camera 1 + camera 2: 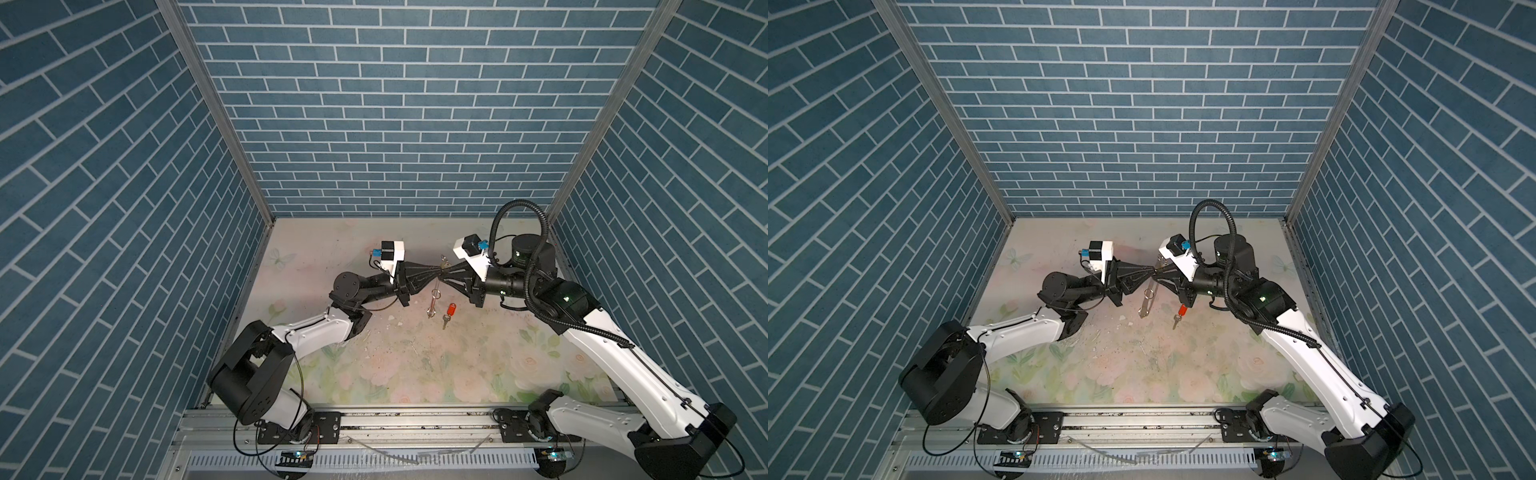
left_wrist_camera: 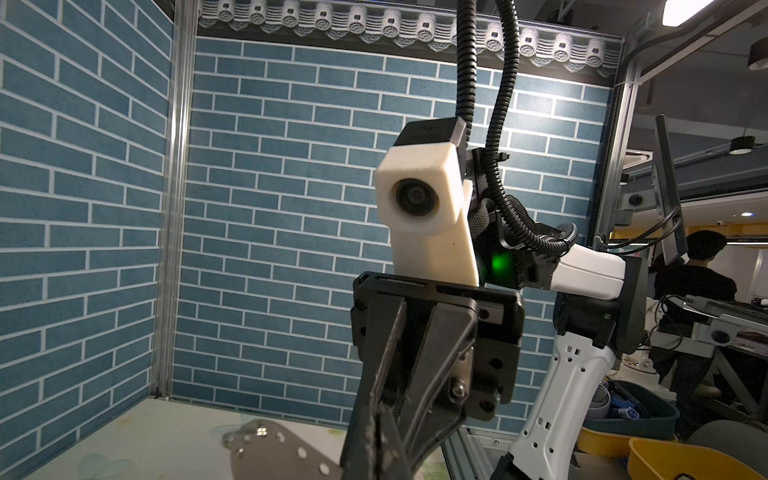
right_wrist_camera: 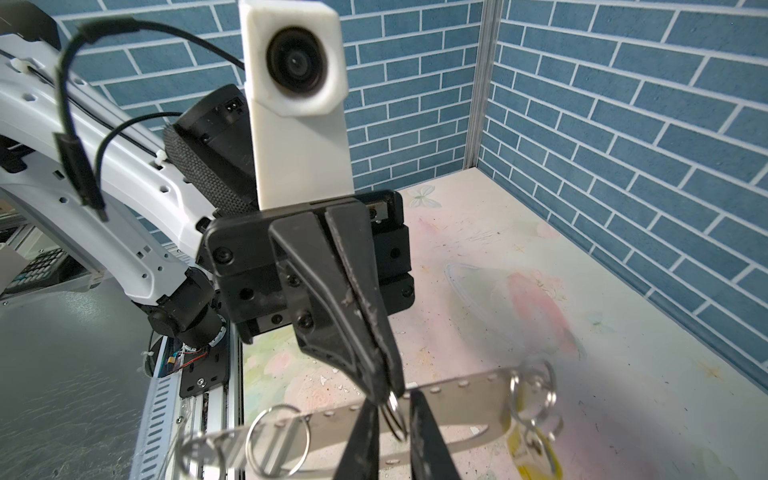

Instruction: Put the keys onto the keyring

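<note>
Black fingers of the left gripper (image 1: 436,274) are pressed together on a split ring (image 3: 394,417) of the keyring (image 1: 432,304). The keyring is a silvery perforated metal strip, held up over the middle of the table (image 1: 415,374) and slanting down toward the near side. At its far end a yellow-tagged key (image 3: 536,451) seems to dangle from another ring, but that part of the right wrist view is blurred, so I count that key as done only cautiously.

Just right of the strip's low end, the red-tagged key (image 1: 450,311) lies flat on the table, apart from everything, so it is left to thread. Further right, the right gripper (image 1: 446,274) meets the left one tip to tip. Its fingers (image 3: 428,444) stand narrowly apart on either side of the pinched ring, and I cannot tell whether they bite on it.

For room, the left wall (image 1: 124,249) is well clear of the left arm. The near half of the table is open down to the metal rail (image 1: 415,419). On the right it is tighter: the right arm's wrist and its looping hose (image 1: 543,232) sit near the far corner by the right wall (image 1: 665,249).
</note>
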`<state>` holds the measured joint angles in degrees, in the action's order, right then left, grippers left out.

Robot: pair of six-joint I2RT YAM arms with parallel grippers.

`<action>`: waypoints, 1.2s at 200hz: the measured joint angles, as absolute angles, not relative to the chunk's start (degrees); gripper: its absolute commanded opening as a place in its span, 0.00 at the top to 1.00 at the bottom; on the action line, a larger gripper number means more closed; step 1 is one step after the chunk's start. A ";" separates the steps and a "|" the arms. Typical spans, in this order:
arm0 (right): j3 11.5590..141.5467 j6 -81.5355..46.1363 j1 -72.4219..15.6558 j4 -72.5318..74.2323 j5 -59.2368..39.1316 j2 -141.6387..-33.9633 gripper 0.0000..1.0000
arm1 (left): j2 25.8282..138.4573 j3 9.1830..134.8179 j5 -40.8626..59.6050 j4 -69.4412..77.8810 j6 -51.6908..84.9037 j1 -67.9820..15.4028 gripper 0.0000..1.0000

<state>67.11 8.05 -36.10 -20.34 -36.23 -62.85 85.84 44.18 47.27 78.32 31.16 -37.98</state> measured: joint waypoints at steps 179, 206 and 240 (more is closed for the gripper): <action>98.63 24.16 -36.01 -55.99 -34.68 -81.73 1.00 | 66.30 51.11 37.91 29.39 14.85 -33.85 0.70; 107.26 27.53 -36.01 -63.92 -33.41 -88.92 1.00 | 65.54 57.74 33.95 10.44 8.05 -34.61 0.69; 117.03 30.13 -36.12 -72.38 -32.25 -97.03 1.00 | 67.46 61.36 28.34 -5.41 0.14 -39.20 0.67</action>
<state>117.03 30.13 -36.12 -72.38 -32.25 -97.03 67.46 61.36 28.34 -5.41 0.14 -39.20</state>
